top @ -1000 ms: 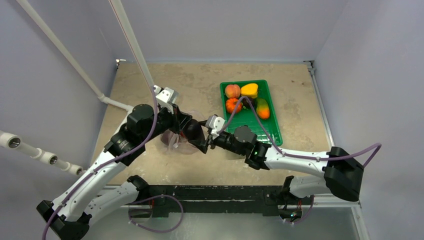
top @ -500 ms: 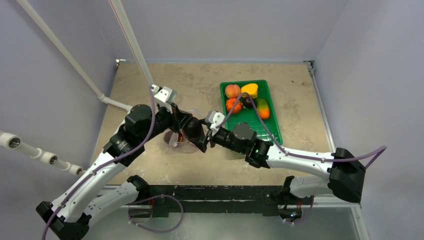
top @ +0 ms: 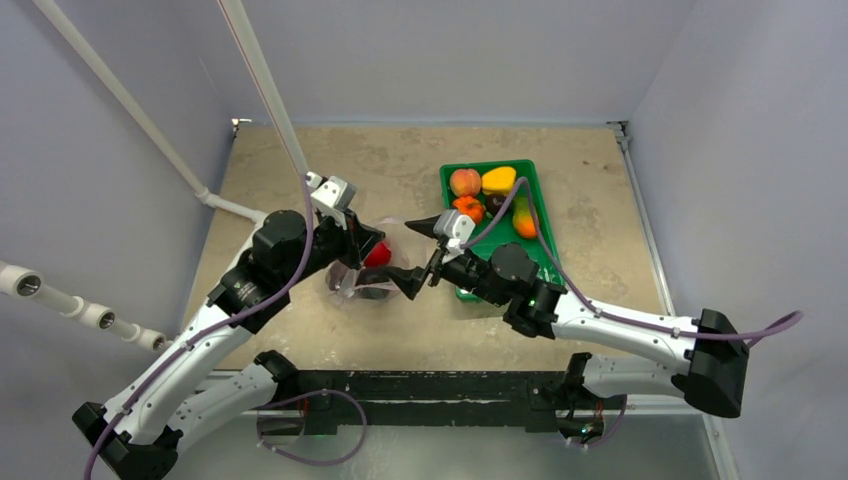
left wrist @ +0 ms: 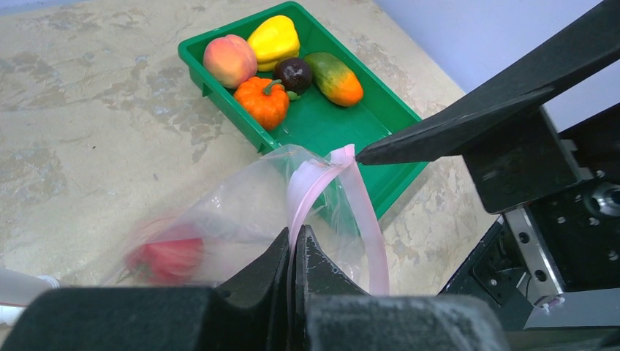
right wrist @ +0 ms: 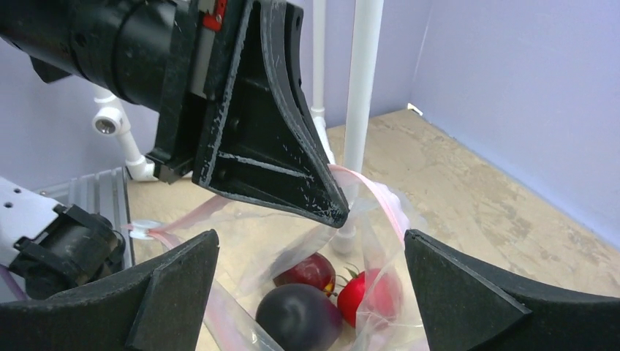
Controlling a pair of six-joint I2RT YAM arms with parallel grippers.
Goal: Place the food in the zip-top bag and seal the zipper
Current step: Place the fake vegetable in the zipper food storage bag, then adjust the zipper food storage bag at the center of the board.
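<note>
The clear zip-top bag (top: 362, 278) lies left of centre with its mouth held up. My left gripper (top: 366, 246) is shut on its pink zipper (left wrist: 314, 175); the jaws pinch the strip in the left wrist view (left wrist: 296, 243). Inside the bag lie a dark purple plum (right wrist: 301, 316), a dark red fruit (right wrist: 307, 269) and a red tomato (right wrist: 369, 292). My right gripper (top: 415, 255) is open wide and empty at the bag's mouth (right wrist: 311, 234). A peach (top: 464, 182), yellow pepper (top: 498, 180), orange pumpkin (top: 467, 208), dark fruit (top: 497, 203) and green-orange mango (top: 524, 218) sit in the tray.
The green ribbed tray (top: 545, 265) stands right of the bag, close behind my right wrist. White pipes (top: 265, 80) slant over the table's left side, with a post (right wrist: 362, 88) just behind the bag. Purple walls close in the table.
My right gripper, earlier shut on the dark purple plum over the bag's mouth, has opened and drawn back to the right. The plum now lies in the bag. The left gripper holds still.
</note>
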